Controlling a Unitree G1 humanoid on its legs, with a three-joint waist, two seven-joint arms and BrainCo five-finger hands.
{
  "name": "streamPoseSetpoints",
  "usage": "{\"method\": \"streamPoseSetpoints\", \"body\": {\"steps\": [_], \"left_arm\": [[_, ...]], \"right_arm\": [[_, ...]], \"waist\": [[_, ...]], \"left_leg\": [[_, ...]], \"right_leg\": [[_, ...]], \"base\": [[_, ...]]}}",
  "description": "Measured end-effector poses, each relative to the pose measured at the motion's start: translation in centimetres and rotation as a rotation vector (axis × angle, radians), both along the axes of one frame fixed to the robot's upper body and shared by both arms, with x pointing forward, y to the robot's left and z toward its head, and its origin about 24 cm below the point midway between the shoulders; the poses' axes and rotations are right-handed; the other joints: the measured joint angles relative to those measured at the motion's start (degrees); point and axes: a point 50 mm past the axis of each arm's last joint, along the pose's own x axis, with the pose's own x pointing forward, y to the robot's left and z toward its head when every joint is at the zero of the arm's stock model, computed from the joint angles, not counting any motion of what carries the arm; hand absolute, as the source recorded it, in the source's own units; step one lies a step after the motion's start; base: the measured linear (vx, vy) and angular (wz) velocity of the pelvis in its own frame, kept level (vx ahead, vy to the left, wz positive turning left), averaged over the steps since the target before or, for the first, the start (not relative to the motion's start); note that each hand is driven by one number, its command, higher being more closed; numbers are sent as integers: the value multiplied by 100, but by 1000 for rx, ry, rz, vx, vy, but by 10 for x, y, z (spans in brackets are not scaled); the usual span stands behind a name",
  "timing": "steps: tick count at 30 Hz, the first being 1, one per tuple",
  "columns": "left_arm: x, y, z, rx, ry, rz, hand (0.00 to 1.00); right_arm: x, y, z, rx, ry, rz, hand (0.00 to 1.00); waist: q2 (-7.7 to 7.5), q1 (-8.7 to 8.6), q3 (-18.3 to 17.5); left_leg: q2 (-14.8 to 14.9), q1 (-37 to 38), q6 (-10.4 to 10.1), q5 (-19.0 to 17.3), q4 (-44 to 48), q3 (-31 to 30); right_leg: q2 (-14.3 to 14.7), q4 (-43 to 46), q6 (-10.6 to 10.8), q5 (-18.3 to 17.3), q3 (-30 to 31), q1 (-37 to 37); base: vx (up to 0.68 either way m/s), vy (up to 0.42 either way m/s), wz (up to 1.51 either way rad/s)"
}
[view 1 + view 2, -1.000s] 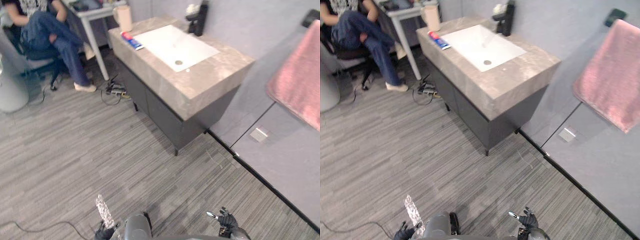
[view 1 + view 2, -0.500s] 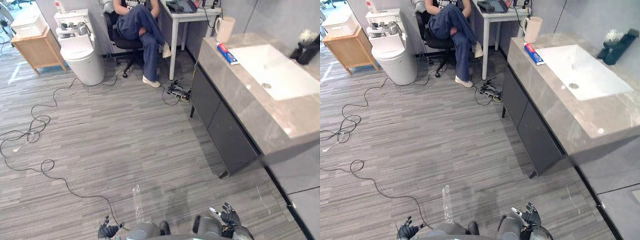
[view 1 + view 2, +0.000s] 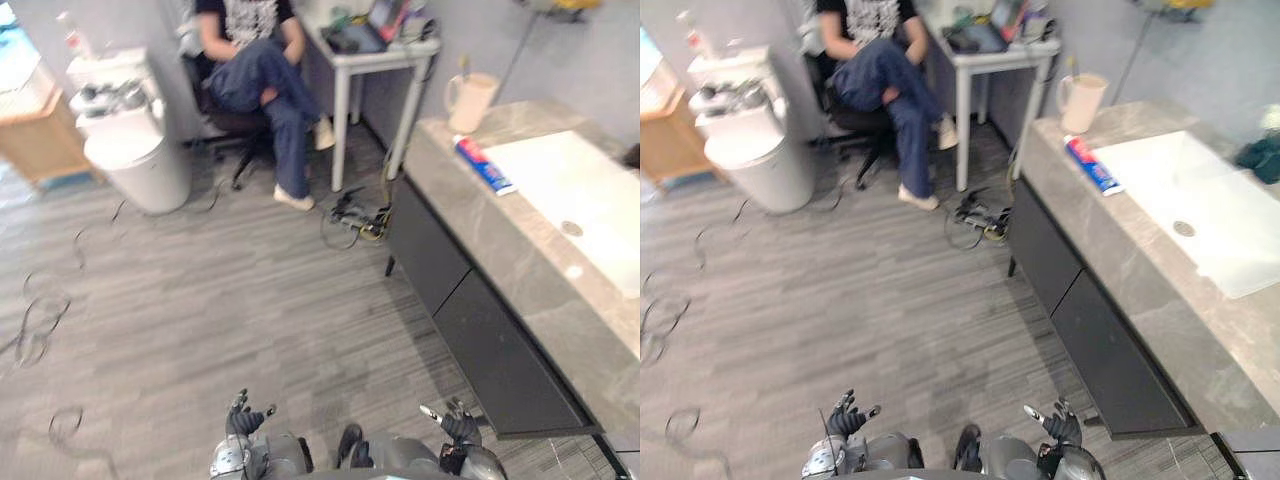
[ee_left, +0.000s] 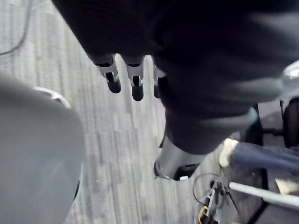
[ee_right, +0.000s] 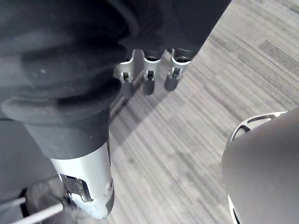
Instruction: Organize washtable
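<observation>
Approach step, nothing grasped: your left robot hand (image 3: 243, 420) and right robot hand (image 3: 458, 425) hang spread, empty. The toothpaste tube (image 3: 484, 163) lies on the surface (image 3: 520, 262) beside the basin (image 3: 590, 190) (mug (image 3: 470, 100) near). Next you likely need to step closer.

I'm standing in a bathroom mock-up set inside an office or lab. A stone washtable (image 3: 500, 250) with a white sink (image 3: 585, 185) and a toilet (image 3: 135, 160) share the grey floor (image 3: 200, 330) with a desk (image 3: 375, 58), a seated person (image 3: 255, 70) and a power strip (image 3: 358, 212).
</observation>
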Motion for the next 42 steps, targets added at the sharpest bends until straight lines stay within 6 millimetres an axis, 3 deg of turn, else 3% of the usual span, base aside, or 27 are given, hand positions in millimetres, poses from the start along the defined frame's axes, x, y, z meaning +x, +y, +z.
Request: {"method": "streamPoseSetpoints", "body": {"steps": [4,6,7,8,9,10,11,12,13,15,17,20,21,22,23,24,26,27,28,30,33,34,35,36,39,41,42], "left_arm": [[-1,1,0,-1,-2,13,0],[-2,0,0,-4,-1,20,0],[-8,-4,-3,-13,19,14,0],[-10,-6,-5,-16,28,1,0],[-9,6,-3,15,22,15,0],[-8,13,-1,40,20,32,0],[-8,14,-1,43,22,30,0],[-7,13,-1,42,22,22,0],[-5,9,-2,37,22,-4,0],[0,0,-1,28,15,-51,0],[5,-7,0,21,4,-91,0],[14,-20,2,-2,-17,-160,0],[15,-24,2,-15,-18,-162,0],[14,-28,2,-26,-17,-161,0],[13,-30,1,-33,-14,-159,0],[11,-33,0,-39,-5,-168,0],[17,-31,2,-45,-23,-165,0],[17,-31,2,-47,-24,-165,0],[13,-29,1,-47,-15,-153,0],[6,-23,-1,-43,6,-115,0],[7,-22,-1,-43,1,-106,0],[6,-22,-2,-44,8,-104,0],[5,-23,-3,-46,14,-104,0],[4,-20,-6,-50,39,-79,0],[13,-20,-5,-45,28,-77,0],[13,-20,-5,-50,34,-61,0],[11,-17,-6,-50,39,-57,0]], "right_arm": [[7,5,2,-9,-15,47,0],[3,5,1,-14,-6,56,0],[-5,0,0,-25,12,52,0],[-9,-2,-2,-28,25,49,0],[-20,9,-7,5,66,44,0],[-28,18,-9,34,81,41,0],[-27,21,-9,39,75,44,0],[-25,20,-8,37,66,53,0],[-20,19,-7,32,58,66,0],[-20,14,-6,24,51,50,0],[-16,14,-5,23,38,51,0],[-14,11,-5,20,33,37,0],[-12,9,-4,15,31,34,0],[-14,7,-5,9,40,38,0],[-14,5,-5,5,41,36,0],[-11,0,-3,-11,33,44,0],[-4,0,-2,-14,25,48,0],[-2,-5,0,-31,16,48,0],[1,-9,0,-44,23,48,0],[2,-4,-1,-34,37,47,0],[14,7,-1,-11,24,73,0],[19,14,-1,4,13,82,0],[21,17,0,8,11,91,0],[21,24,-2,21,20,112,0],[20,36,-4,49,30,123,0],[20,36,-4,50,37,120,0],[16,33,-5,49,46,106,0]], "waist": [[-33,35,-44],[-25,128,-135],[117,123,-371],[174,104,-461],[-180,45,-543],[-418,82,-665],[-476,105,-650],[-531,165,-618],[-546,135,-598],[-486,28,-556],[-466,-50,-554],[-451,-42,-532],[-398,-39,-500],[-339,-31,-478],[-276,-43,-490],[-112,-73,-490],[-19,-175,-408],[81,-157,-279],[191,-134,-235],[110,-67,-237],[44,26,-239],[107,26,-276],[156,21,-306],[69,20,-395],[-108,50,-458],[-115,71,-449],[-105,52,-443]], "left_leg": [[26,51,-151,-82,-2850,-1179],[13,213,-216,-42,-3525,-1729],[15,216,-456,105,-3687,-1887],[-8,198,-1033,52,-3626,-1895],[-321,250,-874,-276,-3296,-1540],[-544,394,-668,-445,-3162,-1135],[-627,543,-579,-541,-3122,-937],[-789,863,-363,-700,-3130,-453],[-954,1198,-195,-794,-3264,-97],[-1134,1621,9,-911,-3519,139],[-1241,1919,127,-1011,-3802,184],[-1398,2170,204,-1087,-4141,228],[-1419,2241,199,-1059,-4230,254],[-1455,2413,163,-1107,-4368,260],[-1469,2587,106,-1165,-4503,247],[-1372,2728,-18,-1228,-4415,218],[-1054,1992,-392,-1003,-2479,101],[-721,1329,-821,-475,-974,-100],[-384,893,-817,-467,-65,-134],[-205,698,-697,-531,-255,-111],[-304,821,-525,-614,-2552,-518],[-302,975,-561,-445,-3618,-876],[-265,1019,-521,-141,-4041,-988],[-302,1122,-755,77,-4137,-828],[-311,1275,-604,-15,-4190,-131],[-288,1447,-579,-22,-4201,165],[-283,1534,-510,-10,-4230,273]], "right_leg": [[-199,-18,572,-193,1558,206],[-290,200,934,-478,2115,103],[-329,388,1156,-755,2416,17],[-379,490,1287,-888,2528,4],[-807,759,1448,-1041,2623,-34],[-1085,1234,1440,-985,2603,-263],[-1188,1568,1422,-904,2633,-406],[-1324,2561,1133,-671,2700,-858],[-1435,3592,811,-299,2584,-1430],[-1411,4654,864,-365,2040,-1938],[-1281,4822,1069,-541,1306,-2162],[-1202,3680,1151,-600,51,-2394],[-1198,3096,1081,-556,-326,-2324],[-1204,2361,837,-406,-782,-2122],[-1178,2111,525,-306,-986,-2009],[-1083,2057,408,-409,-1047,-1861],[-1026,1957,439,-637,-1187,-1542],[-916,1795,403,-717,-1201,-1227],[-756,1617,377,-754,-1105,-911],[-698,1279,399,-742,-793,-504],[-674,935,558,-647,-43,-209],[-576,933,683,-613,262,-249],[-507,932,758,-620,375,-275],[-515,871,983,-615,735,-317],[-682,676,1365,-243,1136,-485],[-790,623,1528,38,838,-477],[-900,657,1464,94,493,-456]], "base": [[391,432,-180],[303,559,-173],[301,617,-149],[311,635,-103],[329,576,-86],[313,548,-94],[265,525,-134],[174,544,-139],[141,521,-126],[103,418,-71],[112,314,-24],[206,151,7],[384,125,11],[427,106,11],[396,75,14],[522,73,29],[555,45,26],[467,-3,-21],[477,15,-41],[460,39,-89],[426,134,-129],[413,273,-161],[361,315,-181],[217,202,-130],[156,258,-107],[33,192,-73],[0,134,-39]]}}
